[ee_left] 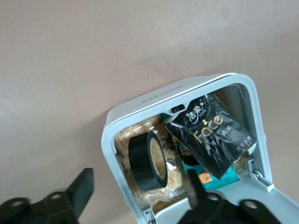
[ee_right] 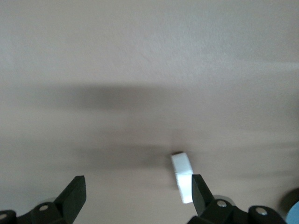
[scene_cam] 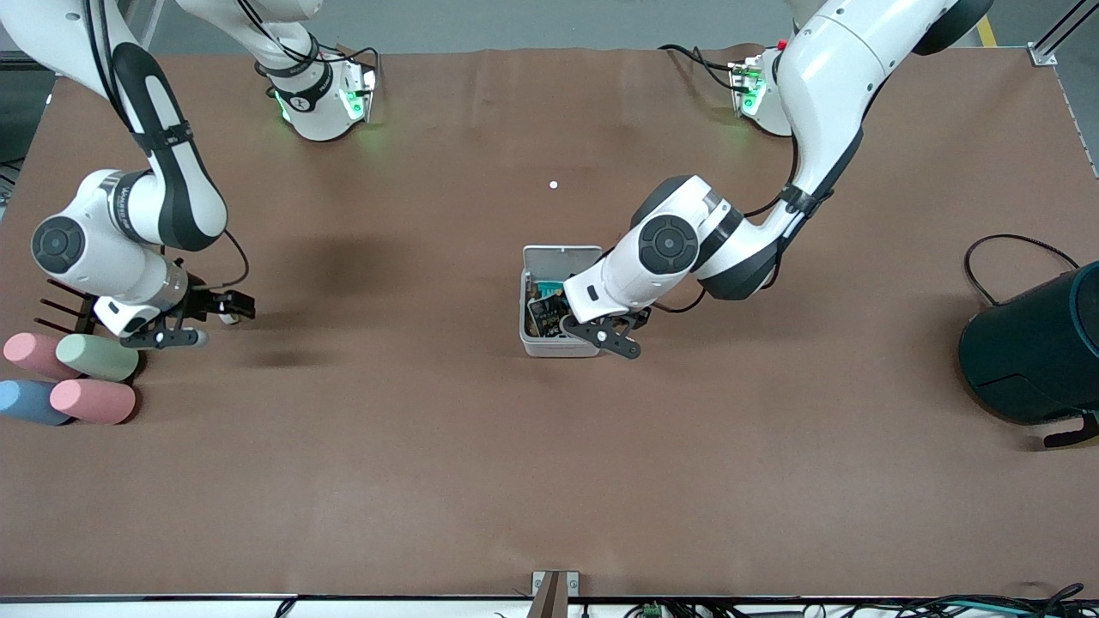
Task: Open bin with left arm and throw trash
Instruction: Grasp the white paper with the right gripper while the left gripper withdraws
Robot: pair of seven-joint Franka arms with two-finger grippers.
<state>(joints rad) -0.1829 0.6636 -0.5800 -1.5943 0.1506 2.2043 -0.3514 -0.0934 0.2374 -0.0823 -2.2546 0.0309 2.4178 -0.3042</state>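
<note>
1. Table (scene_cam: 549,481): brown paper cover, wide and mostly bare; grey floor strip along the bases, cables along the edge nearest the front camera.
2. Left arm (scene_cam: 824,94): reaching from its base down to the middle of the table.
3. Right arm (scene_cam: 146,206): out at its own end of the table, on the move.
4. Teal container (scene_cam: 1039,352): big, dark, lying at the left arm's end, no part in the job.
5. Cylinders (scene_cam: 86,382): four pastel ones bunched at the right arm's end, nearer the front camera than the right gripper.
6. Bin (scene_cam: 531,330): mid-table, lid (scene_cam: 562,257) swung up and open, so the opening step reads as done.
7. Left gripper (scene_cam: 614,333): right over the bin's edge, fingers spread wide, holding nothing.
8. Right gripper (scene_cam: 199,322): low over the table beside the cylinders, fingers wide apart, nothing in them; small white piece (ee_right: 182,177) on the table just under one fingertip, apart from it as far as can be told.
9. Trash: black packet (ee_left: 212,140) and tape ring (ee_left: 147,161) lying inside the bin on other wrappers.
10. Progress call: packet and ring in; white piece possibly left to throw, then lid to shut.
11. White dot (scene_cam: 554,184): tiny, alone, farther from the front camera than the bin.
</note>
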